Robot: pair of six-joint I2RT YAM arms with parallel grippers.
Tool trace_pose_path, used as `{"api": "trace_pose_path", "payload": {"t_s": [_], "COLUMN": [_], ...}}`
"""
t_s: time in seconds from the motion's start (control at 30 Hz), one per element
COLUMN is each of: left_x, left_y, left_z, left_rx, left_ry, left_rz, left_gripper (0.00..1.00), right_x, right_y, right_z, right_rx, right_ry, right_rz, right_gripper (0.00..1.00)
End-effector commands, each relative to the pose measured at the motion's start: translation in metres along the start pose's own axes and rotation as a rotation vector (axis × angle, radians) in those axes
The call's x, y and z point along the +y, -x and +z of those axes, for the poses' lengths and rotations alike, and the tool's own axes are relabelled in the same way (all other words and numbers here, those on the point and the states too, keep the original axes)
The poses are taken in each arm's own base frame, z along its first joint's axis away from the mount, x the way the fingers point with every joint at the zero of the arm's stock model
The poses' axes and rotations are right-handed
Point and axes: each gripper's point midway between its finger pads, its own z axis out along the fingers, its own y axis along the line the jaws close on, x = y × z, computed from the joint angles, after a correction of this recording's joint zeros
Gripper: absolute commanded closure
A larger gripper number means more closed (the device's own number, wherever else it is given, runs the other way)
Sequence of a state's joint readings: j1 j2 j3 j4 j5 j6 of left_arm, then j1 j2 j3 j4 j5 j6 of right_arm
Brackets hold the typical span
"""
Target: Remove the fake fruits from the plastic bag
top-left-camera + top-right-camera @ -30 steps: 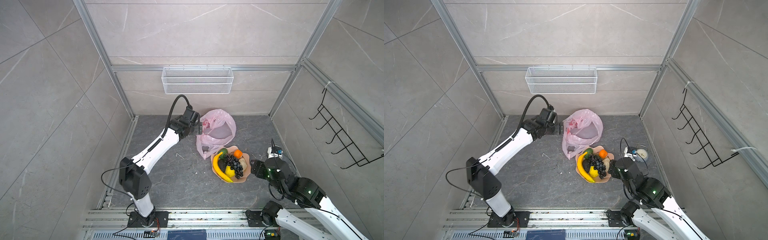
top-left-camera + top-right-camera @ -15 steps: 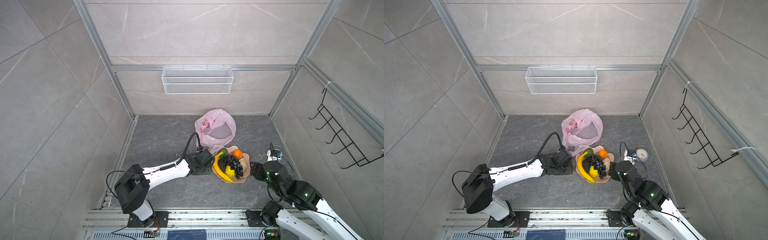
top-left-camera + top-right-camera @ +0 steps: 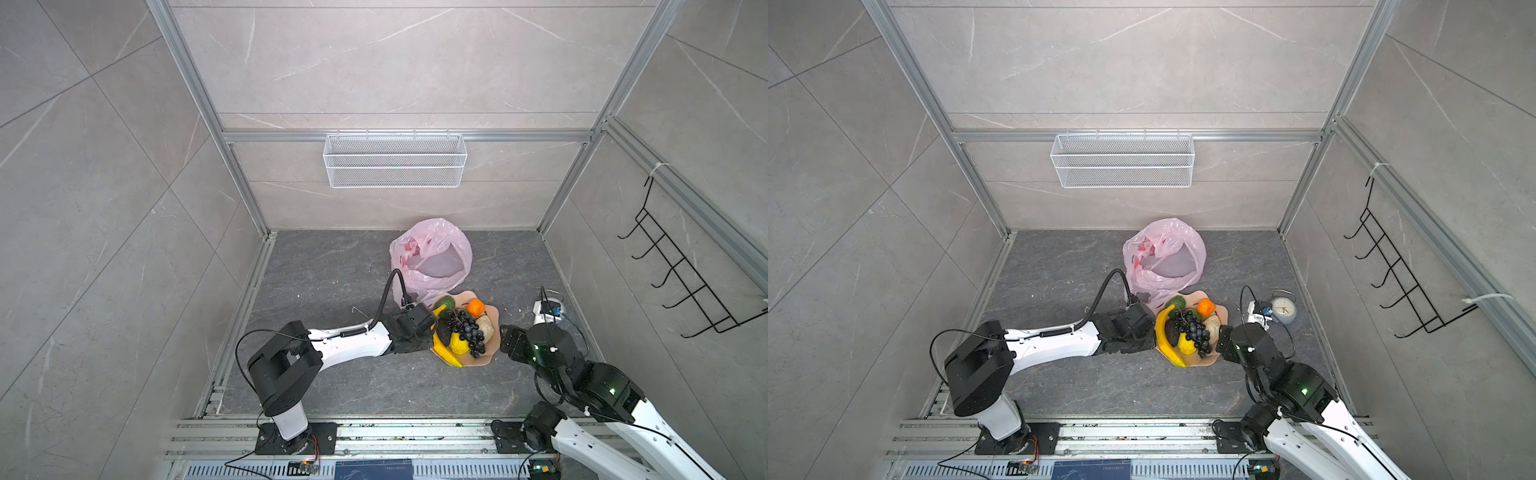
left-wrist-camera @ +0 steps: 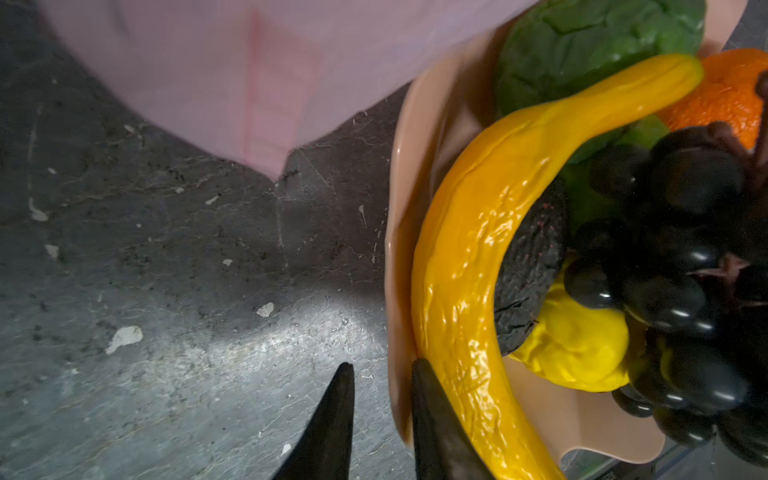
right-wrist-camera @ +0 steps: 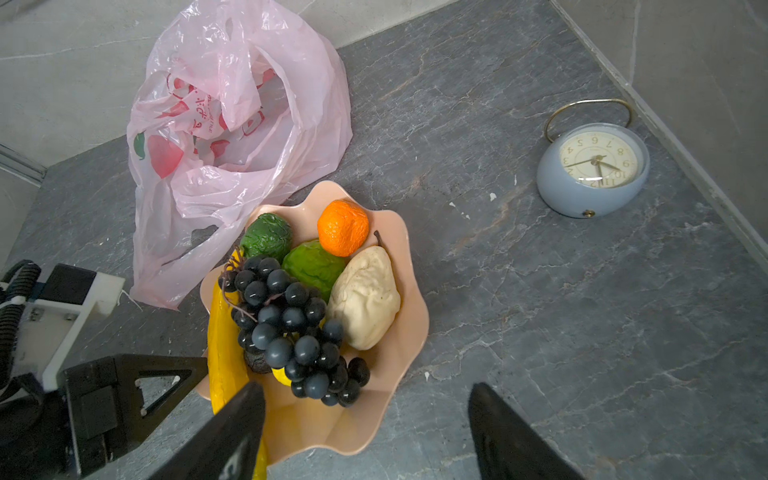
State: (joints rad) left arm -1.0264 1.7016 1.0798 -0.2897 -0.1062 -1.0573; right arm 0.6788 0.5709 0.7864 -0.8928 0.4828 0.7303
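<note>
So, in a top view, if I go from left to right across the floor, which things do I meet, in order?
left gripper → banana → orange → right gripper → clock. The bag overlaps these, so it is left out.

A peach scalloped plate (image 5: 332, 430) lies on the dark grey stone-look tabletop (image 3: 332, 270), near its middle in both top views. Well apart from it, near the side wall, a pale blue round clock (image 5: 592, 170) with a cream face and a brass loop handle lies on the same surface. A white wire mesh basket (image 3: 395, 160) hangs on the back wall. A black wire hook rack (image 3: 685, 262) hangs on the side wall.
</note>
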Motion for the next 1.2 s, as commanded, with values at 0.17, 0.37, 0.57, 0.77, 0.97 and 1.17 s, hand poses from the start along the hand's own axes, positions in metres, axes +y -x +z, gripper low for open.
{"api": "trace_pose_path", "payload": {"t_s": [0.17,0.37,0.57,0.77,0.97,1.17], "left_x": [-0.017,-0.020,-0.011,0.014,0.047,0.099], "left_y": [-0.001,-0.002,-0.001,0.002,0.000,-0.008], "left_z": [0.007,0.011,0.005,-0.001,-0.010,-0.034], "left_rx": [0.017,0.028,0.010,-0.001,0.020,0.028], "left_ry": [-0.057,-0.067,-0.045,-0.009,0.016,0.084], "left_rz": [-0.034,-0.044,-0.070,-0.116,-0.168,-0.203], "left_gripper": [0.75,0.84,0.96,1.00,1.00,1.00], "right_x": [-0.003,-0.003,-0.004,-0.004,-0.005,-0.005], "right_y": [-0.004,-0.004,-0.004,-0.003,-0.002,-0.002], "right_z": [0.002,0.002,0.003,0.003,0.003,0.006], "right_rx": [0.007,0.008,0.012,0.012,0.016,0.019], "right_ry": [-0.013,-0.013,-0.024,-0.029,-0.041,-0.056], "right_rz": [-0.011,-0.012,-0.019,-0.021,-0.027,-0.036], "right_gripper": [0.21,0.21,0.22,0.22,0.22,0.22]}}
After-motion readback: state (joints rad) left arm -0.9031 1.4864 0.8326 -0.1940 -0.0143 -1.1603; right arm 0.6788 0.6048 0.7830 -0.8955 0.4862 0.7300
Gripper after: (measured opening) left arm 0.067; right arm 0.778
